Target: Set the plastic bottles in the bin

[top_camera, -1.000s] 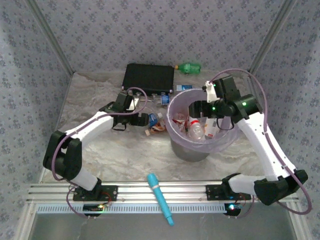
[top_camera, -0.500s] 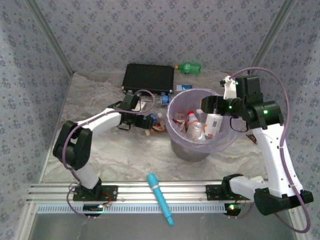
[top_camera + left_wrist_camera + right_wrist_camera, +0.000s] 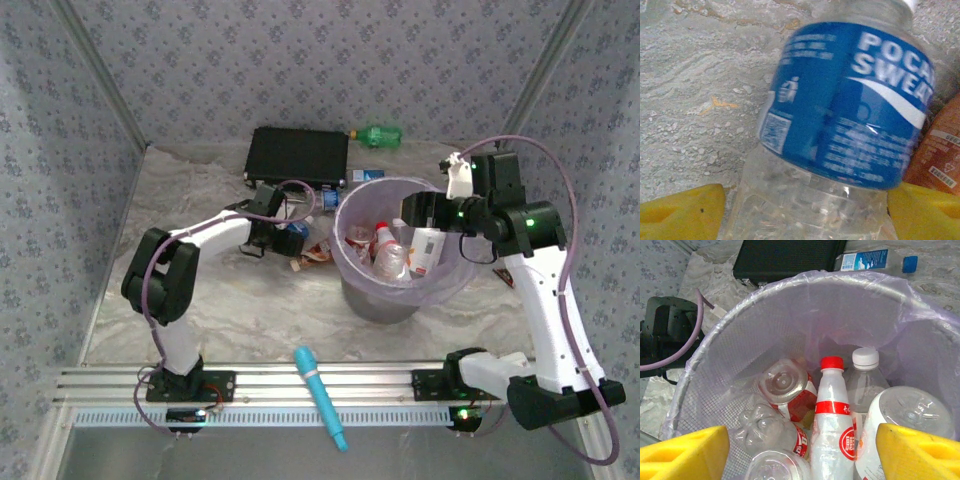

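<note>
Near edge first: cyan stick (image 3: 318, 392) lies across the metal rail, well behind both claws. Not a bottle, ignore it.

Left claw (image 3: 807, 197) is down on the table, straddling a Pocari Sweat bottle (image 3: 850, 100) that lies on its side. The clear lower body sits between the yellow fingers (image 3: 680, 210) and the blue label runs just ahead of them. The right pad looks to be against the plastic, with a sliver of gap at the left pad. I can't tell whether it's clamped or only bracketing. An orange-label bottle (image 3: 935, 150) is just off the right finger, touching or nearly so.

Handling (my read): empty thin PET, so light, but the wall will dent and the film label is slick. It'll also roll. Grip across the body at or just below the label band. Moderate squeeze.

Right claw (image 3: 802, 440) hangs over the bin (image 3: 850, 277), jaws spread, nothing between them. Straight below it are a red-capped bottle (image 3: 831, 405), a white-capped bottle (image 3: 865, 360) and a few more.

Beyond the rim ahead of that claw: a blue-capped bottle (image 3: 870, 260) and a black box (image 3: 785, 260). Furthest out is a green bottle (image 3: 378, 135) at the back wall.
</note>
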Controlling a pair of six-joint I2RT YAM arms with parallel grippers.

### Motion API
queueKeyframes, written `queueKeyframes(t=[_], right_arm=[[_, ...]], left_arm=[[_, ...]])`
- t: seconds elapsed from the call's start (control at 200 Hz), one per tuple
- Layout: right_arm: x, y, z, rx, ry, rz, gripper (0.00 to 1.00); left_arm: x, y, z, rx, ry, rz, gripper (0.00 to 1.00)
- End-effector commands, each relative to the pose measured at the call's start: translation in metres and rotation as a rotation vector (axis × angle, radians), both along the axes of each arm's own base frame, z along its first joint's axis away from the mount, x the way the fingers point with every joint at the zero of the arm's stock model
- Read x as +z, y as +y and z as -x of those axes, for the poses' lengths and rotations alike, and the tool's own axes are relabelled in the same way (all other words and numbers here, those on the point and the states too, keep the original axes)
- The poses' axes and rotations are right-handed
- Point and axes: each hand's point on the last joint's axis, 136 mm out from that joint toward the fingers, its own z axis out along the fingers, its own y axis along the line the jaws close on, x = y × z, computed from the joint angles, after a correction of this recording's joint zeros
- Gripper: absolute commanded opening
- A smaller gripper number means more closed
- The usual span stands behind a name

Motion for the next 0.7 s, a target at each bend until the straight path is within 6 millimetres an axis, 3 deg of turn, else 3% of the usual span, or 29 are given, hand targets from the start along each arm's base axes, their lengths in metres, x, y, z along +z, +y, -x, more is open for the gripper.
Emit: queueKeyframes(t=[0.0,0.405,0.565,0.695], right_arm=[[-0.002,0.001,-0.004,0.004,0.003,-0.011,0.79],[0.005,0.001,-0.001,0.004,-0.02,-0.025,0.78],[0.013,0.005,-0.001,0.025,-0.049,-0.039,0.78],[0.031,0.017,-0.006,0.071,-0.099,-0.076,0.78]], left_arm=[[-0.002,0.003,0.001,0.004,0.002,-0.027,0.73],[-0.002,0.01,0.0,0.022,-0.001,-0.056,0.59],[0.023,0.015,-0.001,0.036,-0.055,-0.046,0.59],[0.057,0.022,-0.001,0.074,-0.135,-0.012,0.57]])
